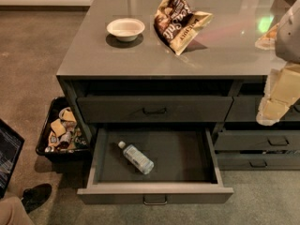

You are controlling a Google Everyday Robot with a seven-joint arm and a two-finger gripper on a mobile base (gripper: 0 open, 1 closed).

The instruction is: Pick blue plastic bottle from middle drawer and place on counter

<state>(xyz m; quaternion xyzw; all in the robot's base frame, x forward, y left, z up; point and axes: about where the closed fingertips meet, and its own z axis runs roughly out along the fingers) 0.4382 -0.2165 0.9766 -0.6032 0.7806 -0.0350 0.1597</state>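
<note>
The blue plastic bottle lies on its side in the open middle drawer, white cap pointing to the back left. The drawer is pulled out towards me, and nothing else shows in it. The grey counter spreads above it. My gripper shows as pale, close-up parts at the right edge, in front of the counter's right end. It is well to the right of the bottle and higher, and it holds nothing that I can see.
A white bowl and a crinkled snack bag sit on the counter. The top drawer is shut, with more shut drawers to the right. A black bin of items stands on the floor at the left. A person's shoe is at the bottom left.
</note>
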